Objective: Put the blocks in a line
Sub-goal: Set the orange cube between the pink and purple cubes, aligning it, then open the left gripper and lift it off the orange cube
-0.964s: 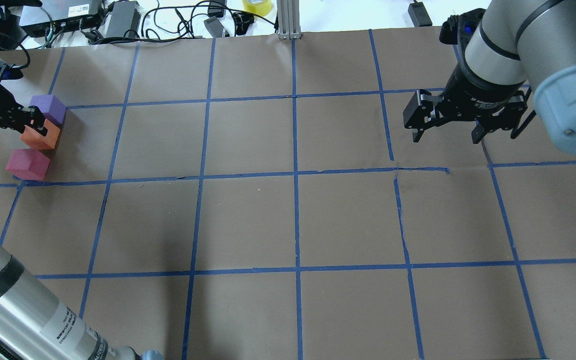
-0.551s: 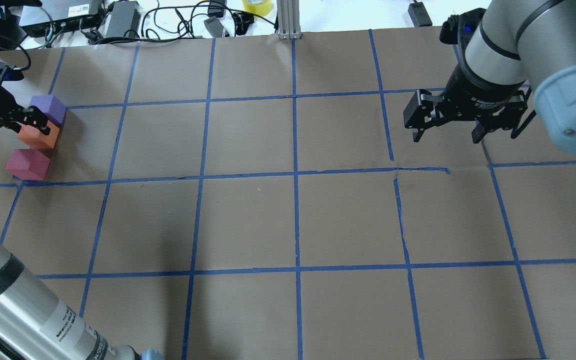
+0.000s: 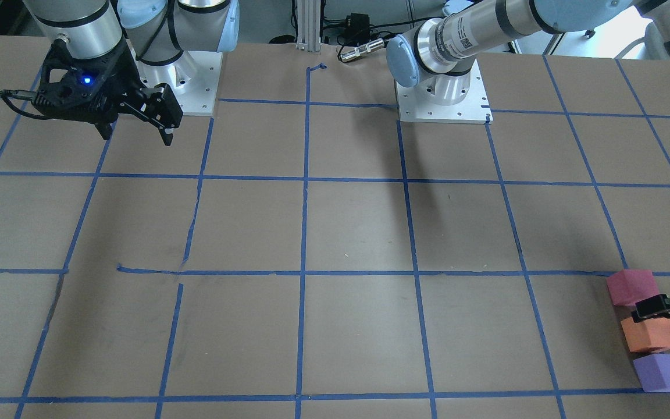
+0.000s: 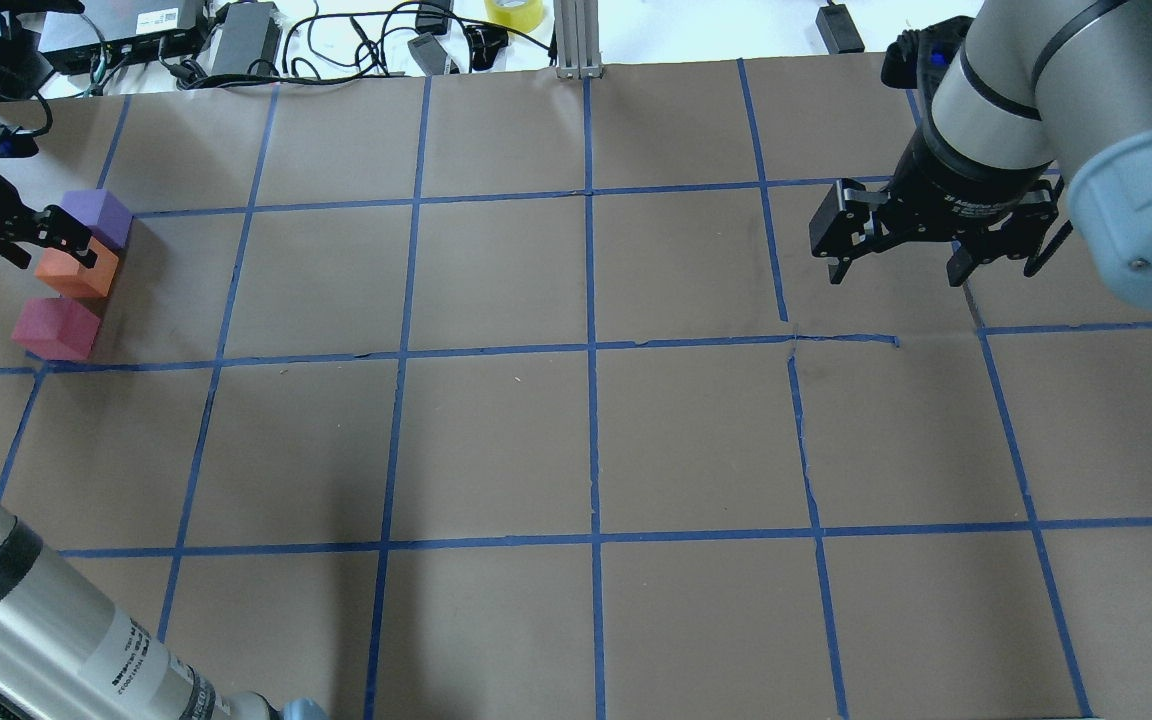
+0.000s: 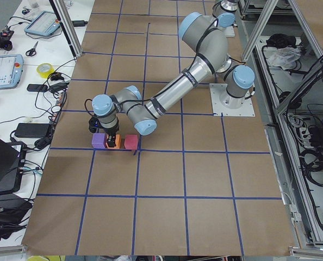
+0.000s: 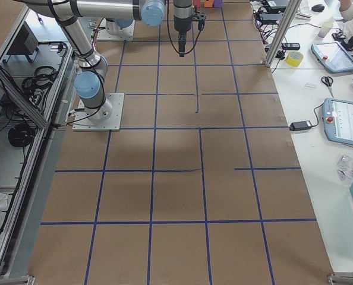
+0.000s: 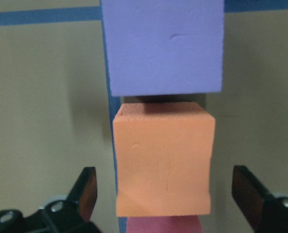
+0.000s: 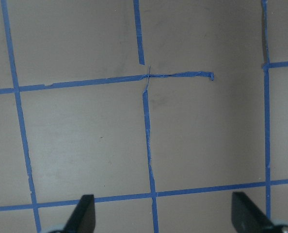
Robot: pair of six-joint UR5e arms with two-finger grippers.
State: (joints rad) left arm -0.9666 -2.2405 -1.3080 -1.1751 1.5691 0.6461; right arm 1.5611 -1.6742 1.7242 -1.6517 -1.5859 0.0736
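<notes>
The purple block (image 4: 96,214), orange block (image 4: 74,272) and pink-red block (image 4: 55,328) lie in a short row at the table's far left. They also show in the front view: purple block (image 3: 663,372), orange block (image 3: 649,334), pink-red block (image 3: 631,286). My left gripper (image 4: 61,240) is open just above the orange block (image 7: 163,162). In the left wrist view its fingers (image 7: 88,187) stand clear on both sides, with the purple block (image 7: 163,46) beyond. My right gripper (image 4: 894,275) is open and empty above bare table at the far right.
Brown paper with a blue tape grid (image 4: 591,345) covers the table. Cables, power bricks and a yellow tape roll (image 4: 514,10) lie past the far edge. A metal post (image 4: 576,40) stands at the far middle. The left arm's forearm (image 4: 46,630) crosses the near left corner.
My left gripper has opened wide and risen a little above the orange block, which stays in the row. The right gripper has barely moved.
</notes>
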